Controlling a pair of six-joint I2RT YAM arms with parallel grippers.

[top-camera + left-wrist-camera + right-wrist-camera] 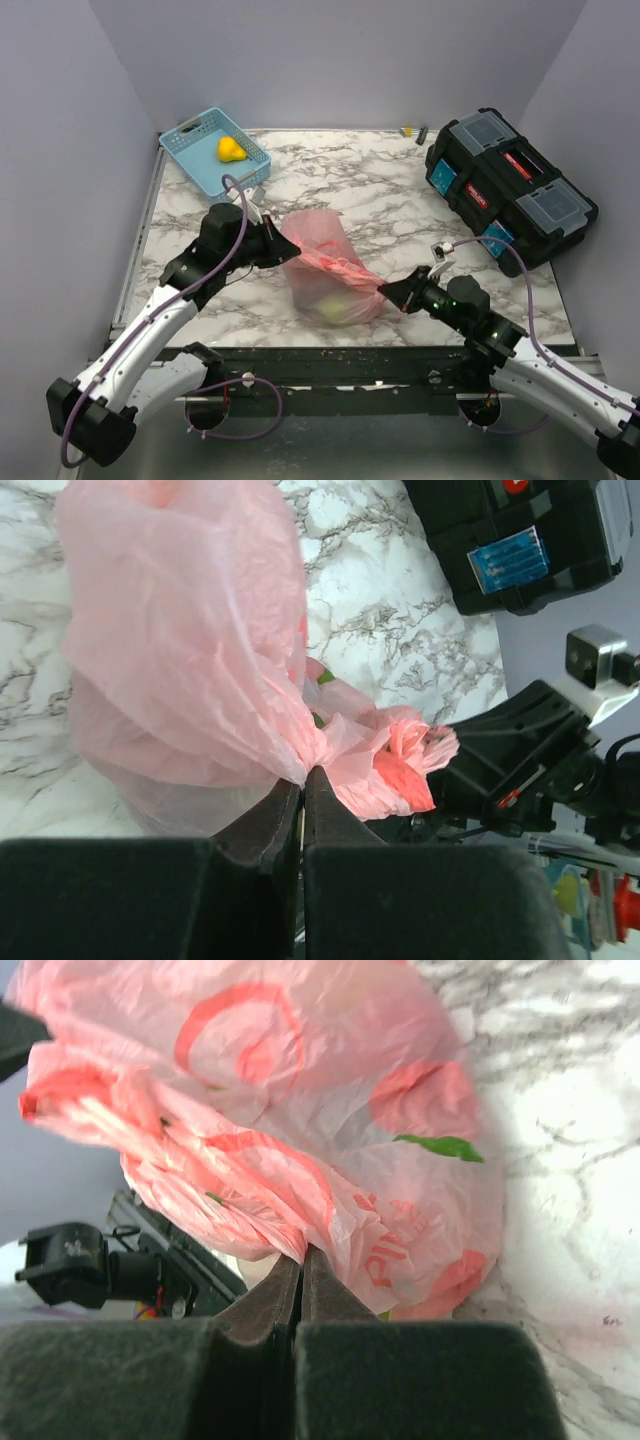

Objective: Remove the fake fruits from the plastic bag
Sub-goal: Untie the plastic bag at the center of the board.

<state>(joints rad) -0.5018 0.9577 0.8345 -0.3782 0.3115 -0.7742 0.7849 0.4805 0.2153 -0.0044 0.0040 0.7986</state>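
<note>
Pink plastic bag (325,272), fast between left claw (289,250) and right claw (384,293)

The plastic bag (322,262) is standing near the middle of the table (390,190), toward its near edge. The left gripper (284,245) is pinching the bag's upper left side, and the right gripper (384,293) is pinching a bunched fold at its lower right, so the bag is sitting between the two. A fake fruit (336,308) is lying inside the bag, low on the near side. The basket (200,168) is sitting at the table's far left corner, well apart from the bag, with a second fake fruit (231,149) lying in it. The case (510,185) is lying along the right side, behind the right gripper.
</note>
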